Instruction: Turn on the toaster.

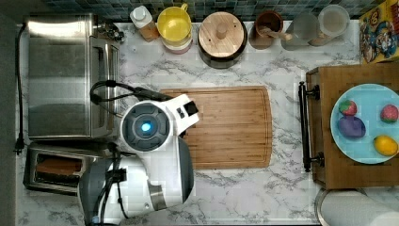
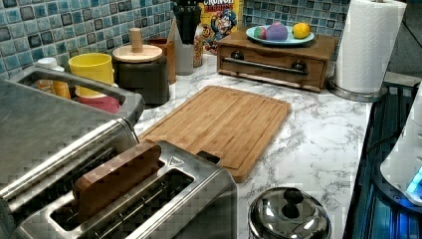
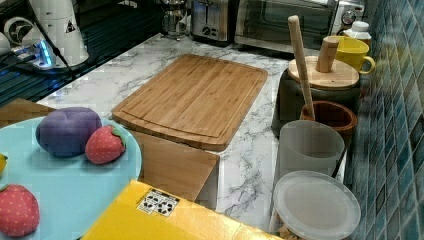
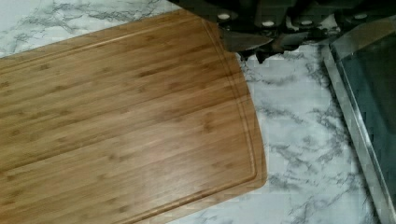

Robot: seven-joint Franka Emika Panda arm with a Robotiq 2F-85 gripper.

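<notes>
Toaster: slice loaded, standing high; lever judged not yet pressed.
Fingers: closed, above the worktop.

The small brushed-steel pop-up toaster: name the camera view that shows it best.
The left view: the small brushed-steel pop-up toaster sits closest, slots open, a brown slice standing in one. The top view shows it partly under the arm. The right view shows its far-off control end.

toaster: brushed steel | cutting board: matt wood | counter: glossy marble
</notes>
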